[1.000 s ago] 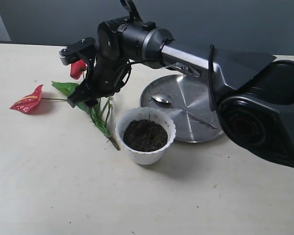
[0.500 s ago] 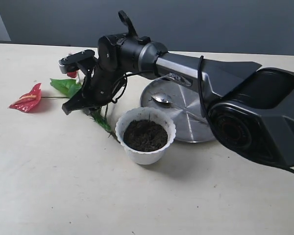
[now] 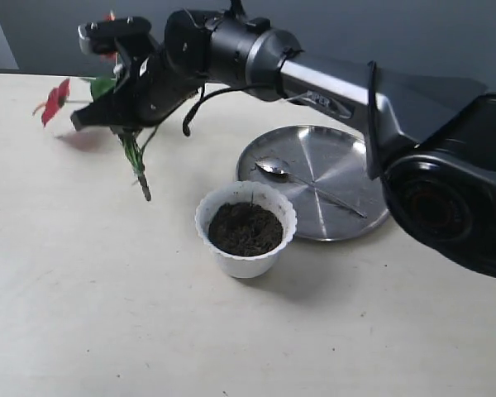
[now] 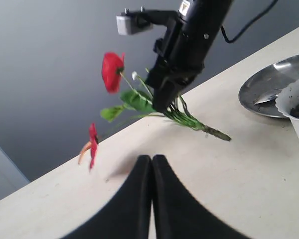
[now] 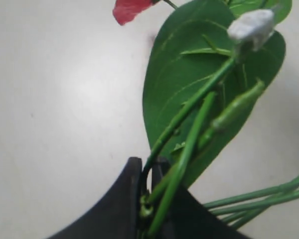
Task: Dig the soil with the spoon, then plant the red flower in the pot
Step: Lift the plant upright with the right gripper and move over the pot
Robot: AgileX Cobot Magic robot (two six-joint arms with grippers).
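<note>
My right gripper (image 5: 148,199) is clamped on the green stems of the red flower (image 3: 107,112), the two black fingers (image 5: 122,204) pinching the bundle with a broad leaf just beyond them. I have the sprig lifted off the bench: in the exterior view it hangs from the gripper (image 3: 116,112) with the stem end pointing down and clear of the surface, one bloom out toward the far left corner, the other up by the wrist. The arm reaches across from the right side to the far left part of the bench.

My left gripper (image 4: 152,191) sits high over the bench with its fingers pressed together and nothing between them; from its camera I see the flower (image 4: 139,102) in the air ahead.

The pot (image 3: 246,229) stands upright near the middle of the bench, well apart from the flower, with the soil (image 3: 245,228) dark inside it. Just behind it, toward the far right, lies a steel plate (image 3: 347,165), and the spoon (image 3: 302,184) rests on that plate.
</note>
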